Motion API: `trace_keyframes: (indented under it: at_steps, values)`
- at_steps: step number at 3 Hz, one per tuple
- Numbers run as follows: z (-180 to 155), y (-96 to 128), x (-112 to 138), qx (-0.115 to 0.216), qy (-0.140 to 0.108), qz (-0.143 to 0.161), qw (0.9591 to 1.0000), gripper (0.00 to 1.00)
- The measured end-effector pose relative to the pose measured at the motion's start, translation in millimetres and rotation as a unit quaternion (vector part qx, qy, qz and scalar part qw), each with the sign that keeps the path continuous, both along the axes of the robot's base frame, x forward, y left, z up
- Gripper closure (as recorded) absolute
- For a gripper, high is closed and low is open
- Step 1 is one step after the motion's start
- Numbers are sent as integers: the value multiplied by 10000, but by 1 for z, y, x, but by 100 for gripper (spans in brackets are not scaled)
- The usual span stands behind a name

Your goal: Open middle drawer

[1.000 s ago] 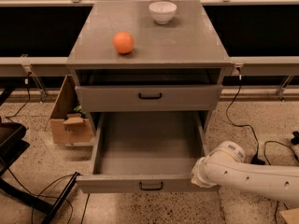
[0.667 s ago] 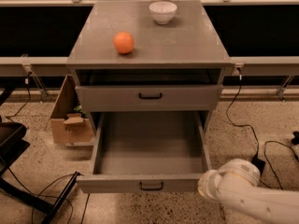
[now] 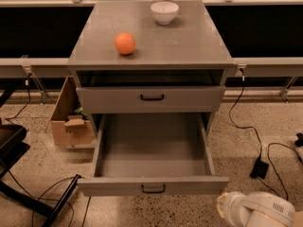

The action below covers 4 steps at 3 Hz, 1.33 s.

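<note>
The middle drawer (image 3: pixel 153 186) is pulled far out of the grey cabinet (image 3: pixel 151 56). Its deep grey tray is empty and its small black bar handle (image 3: pixel 153 188) faces me. The drawer above it (image 3: pixel 151 98) is shut. Only the white end of my arm (image 3: pixel 253 211) shows, at the bottom right corner, just right of and below the open drawer's front and apart from it. My gripper itself is partly in view at the left of that white end.
An orange (image 3: pixel 125 43) and a white bowl (image 3: pixel 164 12) sit on the cabinet top. A cardboard box (image 3: pixel 71 122) stands left of the cabinet. Black cables and a power brick (image 3: pixel 259 167) lie on the floor at right, and dark chair legs (image 3: pixel 28 197) at left.
My arm has drawn back from the open drawer's right front corner toward the bottom right. The drawer stays pulled out.
</note>
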<state>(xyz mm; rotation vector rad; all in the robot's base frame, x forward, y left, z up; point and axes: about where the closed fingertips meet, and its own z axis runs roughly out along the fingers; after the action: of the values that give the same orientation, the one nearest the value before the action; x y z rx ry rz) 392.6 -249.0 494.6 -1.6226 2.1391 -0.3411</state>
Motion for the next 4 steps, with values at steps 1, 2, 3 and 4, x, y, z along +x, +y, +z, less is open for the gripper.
trace_keyframes:
  at_steps: [1, 2, 3, 4]
  values:
    - [0, 0, 0, 6, 8, -9, 10000, 59]
    - [0, 0, 0, 6, 9, -9, 10000, 27]
    - [0, 0, 0, 6, 9, -9, 10000, 4]
    - [13, -7, 2, -251, 179, 129, 9994, 0]
